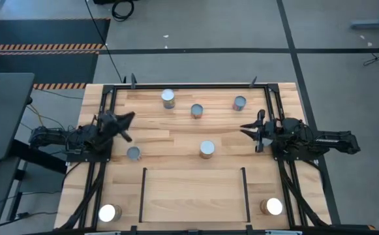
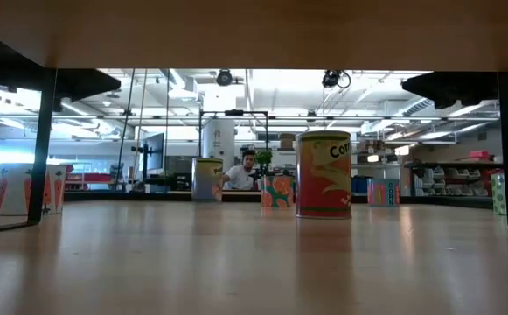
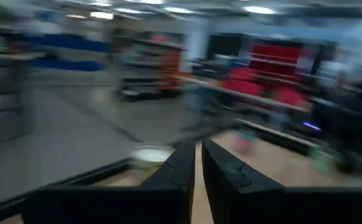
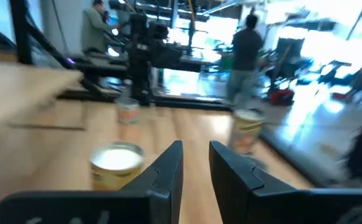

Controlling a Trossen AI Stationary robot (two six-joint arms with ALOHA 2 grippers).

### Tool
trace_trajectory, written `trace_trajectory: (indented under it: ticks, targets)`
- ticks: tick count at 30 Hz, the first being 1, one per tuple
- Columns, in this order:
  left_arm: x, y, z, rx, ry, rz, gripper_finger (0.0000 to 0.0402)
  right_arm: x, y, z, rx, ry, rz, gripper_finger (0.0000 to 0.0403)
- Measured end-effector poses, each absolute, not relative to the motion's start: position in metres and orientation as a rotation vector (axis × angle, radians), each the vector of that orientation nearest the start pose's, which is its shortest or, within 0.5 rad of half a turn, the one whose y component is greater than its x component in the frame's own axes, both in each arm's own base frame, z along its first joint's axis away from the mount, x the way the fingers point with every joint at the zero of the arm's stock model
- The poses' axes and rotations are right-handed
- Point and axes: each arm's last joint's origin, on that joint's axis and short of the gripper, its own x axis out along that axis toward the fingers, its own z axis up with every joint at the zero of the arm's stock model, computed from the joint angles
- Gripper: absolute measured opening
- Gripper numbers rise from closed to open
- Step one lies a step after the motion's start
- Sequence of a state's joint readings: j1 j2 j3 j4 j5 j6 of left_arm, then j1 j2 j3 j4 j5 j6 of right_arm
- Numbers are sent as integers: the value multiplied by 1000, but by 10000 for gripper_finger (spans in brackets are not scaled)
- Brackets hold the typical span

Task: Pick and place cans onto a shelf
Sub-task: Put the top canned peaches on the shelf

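Several cans stand upright on their bases on the plank table: grey-topped ones at the far side (image 1: 168, 98), (image 1: 197, 110), (image 1: 239, 102) and in the middle (image 1: 207, 149), (image 1: 133, 153), and white-topped ones at the near corners (image 1: 109, 212), (image 1: 274, 207). The shelf (image 1: 192, 196), a pale panel between two black rails, lies at the near middle with nothing on it. My left gripper (image 1: 128, 125) hovers shut at the table's left edge, turned toward the right side. My right gripper (image 1: 246, 128) hovers at the right edge, pointing level toward the table's middle, fingers nearly together and holding nothing.
A black frame (image 1: 189, 85) runs along the table's far and side edges. The low view shows a tall printed can (image 2: 323, 173) nearest and others behind it (image 2: 207, 178). People stand in the room beyond the table (image 4: 246, 46).
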State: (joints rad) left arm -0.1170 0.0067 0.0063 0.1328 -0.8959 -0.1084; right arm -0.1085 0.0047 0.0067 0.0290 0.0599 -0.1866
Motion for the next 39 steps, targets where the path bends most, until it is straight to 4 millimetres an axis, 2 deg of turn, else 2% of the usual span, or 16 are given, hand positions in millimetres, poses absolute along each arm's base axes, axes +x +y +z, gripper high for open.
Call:
trace_trajectory:
  ticks: [4,8,12,15,21,25,28,30,33,35,39]
  targets:
    - [85,17,181,-227,-226,867,36,96,-12,173,-384,-50,-178,84]
    - [85,20,192,-255,-250,907,36,96,-13,177,-403,-78,-213,84]
    - [88,25,209,-250,-236,963,36,95,-16,179,-293,-107,-272,84]
    - [95,31,224,-282,-240,998,35,95,-21,181,-156,-128,-379,84]
    - [125,49,256,-365,-185,969,19,100,-31,187,27,-103,-577,84]
    - [154,73,275,-403,-55,950,12,108,-37,195,143,-72,-617,84]
    - [173,101,289,-449,109,877,12,113,-40,206,130,-95,-598,84]
    - [182,123,293,-489,238,826,12,114,-41,220,153,-213,-607,84]
    - [193,156,293,-528,388,843,24,110,-44,233,255,-390,-639,84]
    - [202,171,293,-501,455,846,39,109,-47,231,305,-393,-693,84]
    - [222,189,294,-463,534,796,90,110,-51,217,328,-261,-743,84]
